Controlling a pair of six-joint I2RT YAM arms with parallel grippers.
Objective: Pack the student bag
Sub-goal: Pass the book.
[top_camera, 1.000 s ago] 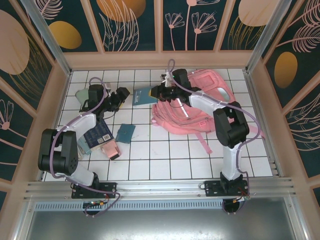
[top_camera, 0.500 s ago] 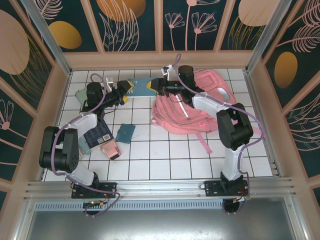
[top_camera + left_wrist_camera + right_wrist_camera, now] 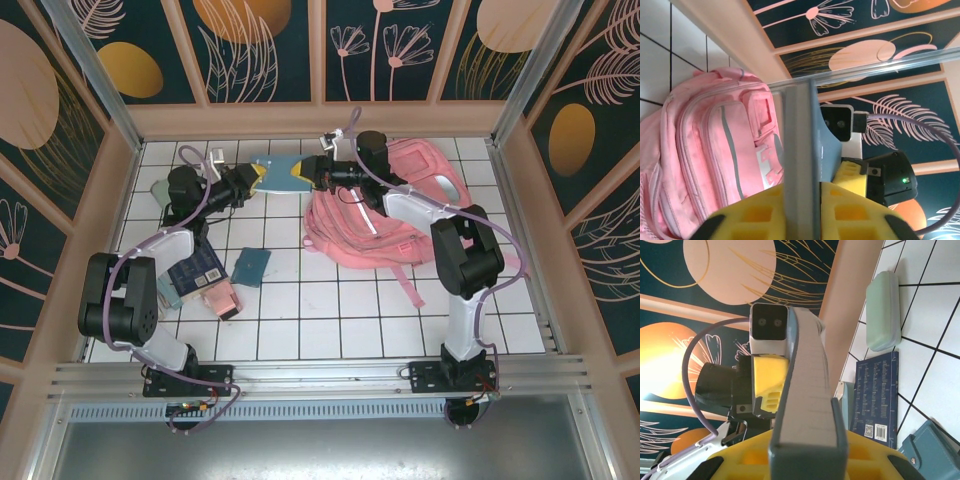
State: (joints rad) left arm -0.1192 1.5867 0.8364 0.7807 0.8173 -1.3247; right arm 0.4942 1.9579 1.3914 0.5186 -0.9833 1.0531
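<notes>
Right gripper (image 3: 313,172) clamping blue book (image 3: 281,172), student bag (image 3: 400,222) just beside

Both arms (image 3: 165,243) (image 3: 412,206) extended, jaws clamped

You won't find a single word here that you can actually read. The dark blue book (image 3: 875,390), lying flat by the table's left edge, carries columns of fine pale print on its cover and a small square code (image 3: 869,430) at one corner, all too small to make out. In the top view that print is only a blur. The white patch (image 3: 764,162) on the pink bag (image 3: 705,150) is too blurred to tell if it bears lettering.
</notes>
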